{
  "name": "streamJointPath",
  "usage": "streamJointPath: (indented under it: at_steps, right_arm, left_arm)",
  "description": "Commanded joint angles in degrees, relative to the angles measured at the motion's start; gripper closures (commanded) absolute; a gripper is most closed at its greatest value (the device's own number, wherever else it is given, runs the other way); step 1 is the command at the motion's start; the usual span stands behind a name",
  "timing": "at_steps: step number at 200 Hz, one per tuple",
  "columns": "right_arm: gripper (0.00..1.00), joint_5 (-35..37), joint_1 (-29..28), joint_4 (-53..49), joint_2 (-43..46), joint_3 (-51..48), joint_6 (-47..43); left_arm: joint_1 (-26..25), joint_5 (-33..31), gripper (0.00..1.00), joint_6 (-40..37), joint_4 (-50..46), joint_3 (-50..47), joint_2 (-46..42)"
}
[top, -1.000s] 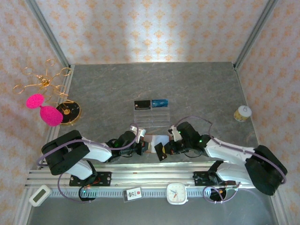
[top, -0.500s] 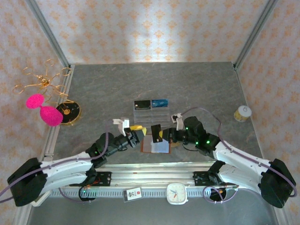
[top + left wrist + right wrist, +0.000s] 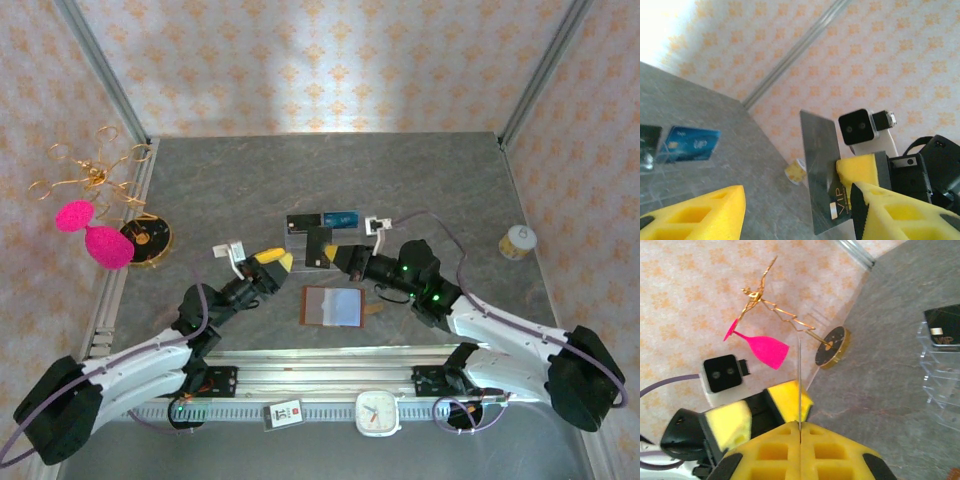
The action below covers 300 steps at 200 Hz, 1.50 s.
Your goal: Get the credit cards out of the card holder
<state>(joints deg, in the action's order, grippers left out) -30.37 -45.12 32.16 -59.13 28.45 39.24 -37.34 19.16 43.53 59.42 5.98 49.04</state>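
**Top view.** The card holder [image 3: 333,306] lies open and flat on the grey table [image 3: 450,190], just below frame centre, with its pale pockets up. No card can be made out in it, though at this size I can't be sure. Above it, the clear tray [image 3: 340,250] carries a black card [image 3: 302,223] and a blue card [image 3: 341,219] side by side along its upper edge. The right gripper [image 3: 333,254] is clamped on a third, dark card [image 3: 318,247], which it holds over the tray's left part, clear of the holder. The left gripper [image 3: 272,262] hangs just left of that card, fingers apart and holding nothing.

**Left wrist view.** The dark card [image 3: 821,175] stands on edge at frame centre, with "VIP" legible near its lower corner. The right gripper's yellow pad [image 3: 860,167] pinches its right side. The left gripper's own fingers sit wide apart in the bottom corners, and the card stands beyond the gap, not within it. The blue card [image 3: 690,145] lies at mid-left.

**Right wrist view.** The dark card [image 3: 799,385] shows edge-on as a thin line rising from the shut yellow pads at bottom centre. The black card [image 3: 945,327] sits at the right edge of the frame.

The step in hand looks like carrying an extracted card to the tray. The next move calls for closing the left gripper on the card and then parting the right jaws.
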Motion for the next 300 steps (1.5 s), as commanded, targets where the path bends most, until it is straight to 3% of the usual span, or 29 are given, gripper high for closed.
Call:
streamJointPath:
  at_steps: [1,33,106,117,129,138,150,163,175,195,232,259,283,300]
  right_arm:
    - [1.0,0.93,-2.16,5.37,-1.43,2.72,-0.53]
    - [1.0,3.21,-3.85,6.2,-3.2,3.8,-2.08]
    - [1.0,12.59,-7.73,8.43,-8.34,3.76,-1.19]
    - [1.0,12.67,-8.17,7.84,-8.28,3.66,-1.36]
    - [1.0,12.12,-8.31,6.76,-8.27,3.46,-1.53]
    - [1.0,11.72,-8.3,3.98,-7.85,3.91,-2.45]
    - [0.91,11.98,-7.76,-1.14,-6.02,4.43,-4.25]
    - [0.81,10.2,-5.86,-5.45,-2.67,3.59,-6.42]
    - [0.75,8.98,-3.02,-11.17,0.47,3.24,-8.0]
    - [0.76,10.29,0.83,-19.64,5.6,1.89,-9.63]
    - [0.76,11.43,4.57,-22.28,14.96,-3.81,-9.36]
    - [0.78,10.39,5.47,-23.05,15.74,-4.46,-10.4]
    - [0.8,9.92,5.88,-23.46,15.3,-4.58,-11.3]
    - [0.81,10.2,6.18,-23.55,15.28,-4.71,-11.35]
  left_arm:
    - [0.43,7.12,0.49,4.82,11.33,0.37,3.85]
    - [0.43,8.88,0.53,6.95,15.35,1.12,7.93]
    - [0.43,9.5,0.79,8.81,17.94,1.65,10.05]
    - [0.6,9.17,0.85,7.86,16.38,1.92,9.46]
    - [1.22,9.59,1.0,6.76,13.82,2.55,8.51]
    - [2.24,10.48,1.0,5.5,10.81,3.27,7.36]
    - [4.2,12.31,1.0,3.3,3.53,5.05,5.33]
    - [6.16,15.9,1.0,-1.96,-6.51,8.17,3.06]
    - [7.08,16.91,1.0,-8.82,-21.4,12.91,1.72]
    - [7.28,18.89,1.0,-21.42,-38.2,20.43,3.03]
    - [7.37,19.31,1.0,-45.7,-62.83,37.02,11.77]
    - [7.33,18.7,1.0,-71.41,-85.73,51.87,21.61]
    - [8.79,15.74,1.0,-84.08,-97.87,62.36,28.67]
    - [10.95,14.55,1.0,-88.21,-99.56,65.69,31.82]
